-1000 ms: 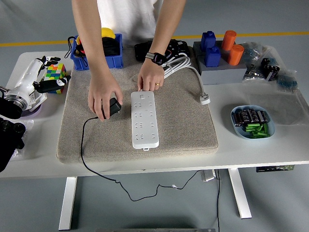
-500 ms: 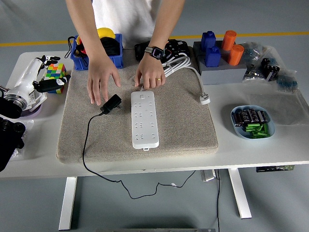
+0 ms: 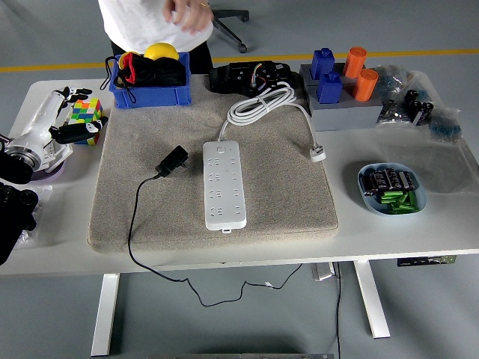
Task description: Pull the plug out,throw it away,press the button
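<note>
A white power strip (image 3: 224,185) lies lengthwise in the middle of a beige mat (image 3: 284,187). A black plug (image 3: 172,161) lies on the mat just left of the strip's far end, not in any socket. Its thin black cord (image 3: 133,224) runs over the mat's front edge and hangs below the table. The strip's own white cable (image 3: 262,105) is coiled behind it and ends in a white plug (image 3: 318,154). My left hand (image 3: 63,120) is held above the table's left edge, fingers relaxed, holding nothing. A person (image 3: 150,22) stands at the far side with hands raised off the table.
A colour cube (image 3: 86,114) sits by my left hand. A blue bin (image 3: 150,86) with a yellow item stands at the back left. A grey block with blue and orange pieces (image 3: 340,97) stands at the back right. A blue bowl of batteries (image 3: 391,188) is at the right.
The person let go of the black plug, leaving it on the mat beside the strip. Both of the person's hands have lifted away from the table. My arm has not moved.
</note>
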{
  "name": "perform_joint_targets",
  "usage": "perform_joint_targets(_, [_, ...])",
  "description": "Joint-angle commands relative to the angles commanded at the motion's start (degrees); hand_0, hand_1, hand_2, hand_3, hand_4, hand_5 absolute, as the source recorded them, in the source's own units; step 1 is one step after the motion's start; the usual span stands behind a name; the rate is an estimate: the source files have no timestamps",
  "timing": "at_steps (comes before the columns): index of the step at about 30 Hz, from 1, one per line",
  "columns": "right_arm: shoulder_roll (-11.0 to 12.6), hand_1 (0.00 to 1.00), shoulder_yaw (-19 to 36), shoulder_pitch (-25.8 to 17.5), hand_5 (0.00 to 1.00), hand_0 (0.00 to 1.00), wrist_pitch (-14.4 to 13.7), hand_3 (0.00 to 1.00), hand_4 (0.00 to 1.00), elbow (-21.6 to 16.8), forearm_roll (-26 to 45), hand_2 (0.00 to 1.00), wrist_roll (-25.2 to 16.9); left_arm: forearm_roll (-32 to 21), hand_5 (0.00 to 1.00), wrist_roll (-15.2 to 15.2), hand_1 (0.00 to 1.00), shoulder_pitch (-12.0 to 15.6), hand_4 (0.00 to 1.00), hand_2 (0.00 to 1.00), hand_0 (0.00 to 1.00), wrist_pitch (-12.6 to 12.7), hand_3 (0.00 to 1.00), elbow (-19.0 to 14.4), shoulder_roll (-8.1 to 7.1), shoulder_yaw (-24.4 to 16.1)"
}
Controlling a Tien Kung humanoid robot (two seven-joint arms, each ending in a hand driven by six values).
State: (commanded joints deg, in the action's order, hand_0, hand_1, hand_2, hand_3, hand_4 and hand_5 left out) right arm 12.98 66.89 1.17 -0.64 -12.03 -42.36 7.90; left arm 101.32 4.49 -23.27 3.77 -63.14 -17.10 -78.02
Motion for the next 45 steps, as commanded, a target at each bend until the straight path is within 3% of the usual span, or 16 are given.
perform_joint_targets(16, [-0.38,0.670,0.34,-0.11,0.504,0.752,-0.55,0.621,0.691,0.04,-0.41,0.658,0.17,-0.11,0.269,-0.04,0.881,0.84,0.761,0.823,0.868,-0.17,0.791,1.39,1.05,-1.08])
perform_joint_targets(35, [-0.49,0.670,1.13,-0.34,0.508,0.752,-1.03,0.620,0.688,-0.09,-0.72,0.657,0.27,0.66,0.264,-0.03,0.878,2.45,0.758,0.821,0.867,-0.32,0.791,0.44,1.65,-4.08])
perform_joint_targets(45, [-0.32,0.670,1.05,0.00,0.509,0.752,-0.89,0.621,0.686,0.04,-0.72,0.657,0.52,0.82,0.264,-0.01,0.878,2.59,0.758,0.820,0.867,-0.41,0.791,0.21,1.32,-5.01])
